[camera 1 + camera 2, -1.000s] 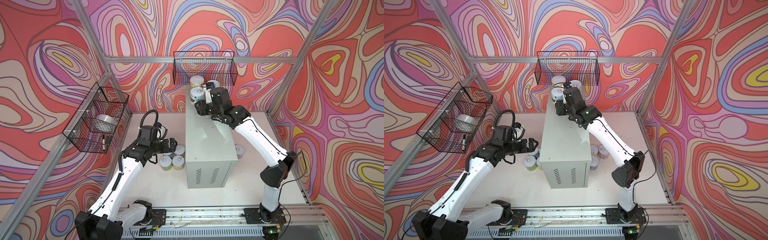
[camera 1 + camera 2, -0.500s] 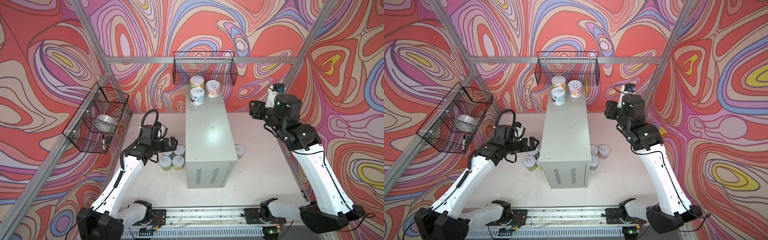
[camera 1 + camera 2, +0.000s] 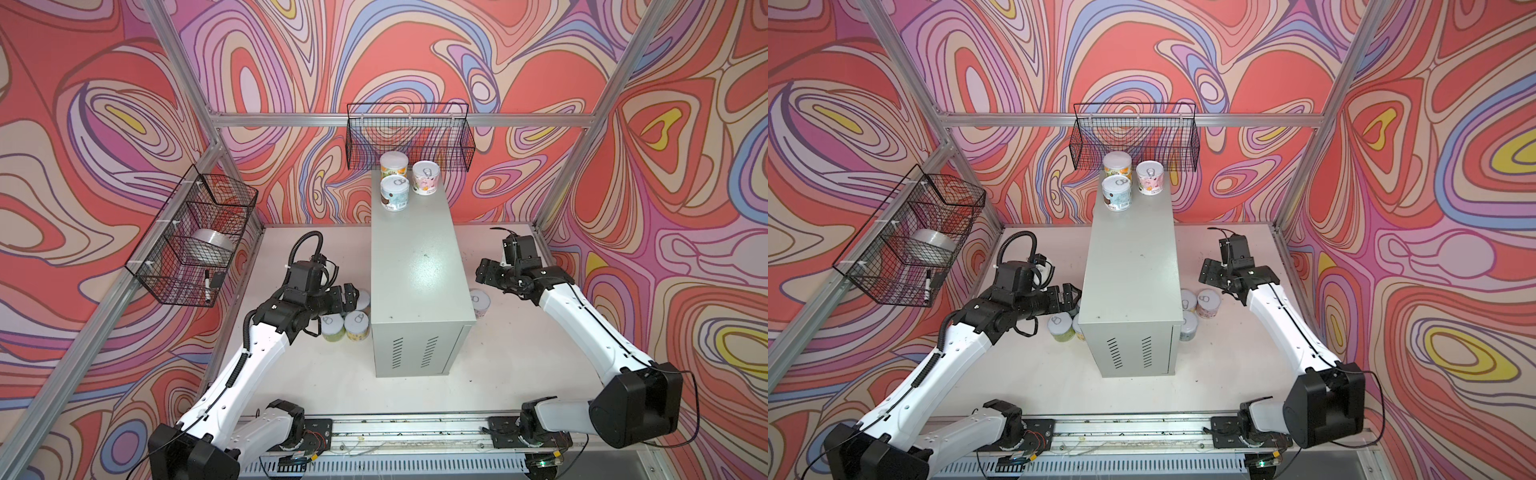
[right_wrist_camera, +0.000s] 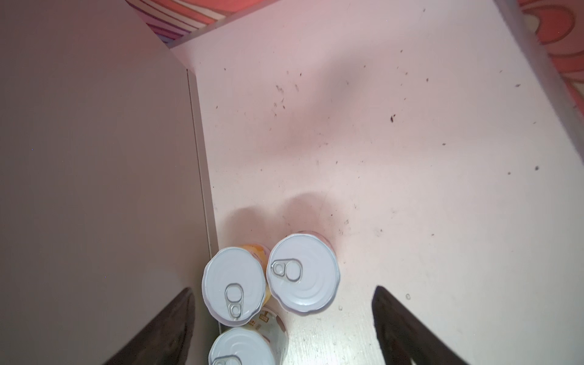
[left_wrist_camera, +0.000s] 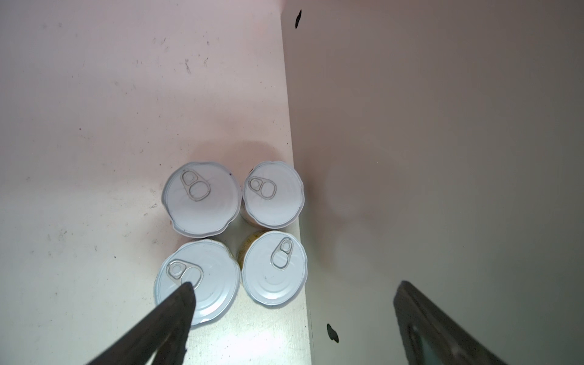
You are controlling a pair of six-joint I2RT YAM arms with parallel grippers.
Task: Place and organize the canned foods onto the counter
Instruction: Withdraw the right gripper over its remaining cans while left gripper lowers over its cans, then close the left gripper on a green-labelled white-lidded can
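Right pincer (image 3: 485, 274) dropped beside counter (image 3: 415, 266), jaws apart.

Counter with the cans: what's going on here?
Mid-job, loading the counter. Three cans stand at its far end. Another four cans sit on the table on its left side, under the open left gripper; three other cans sit on its right side, under the open right gripper. Neither gripper holds anything.
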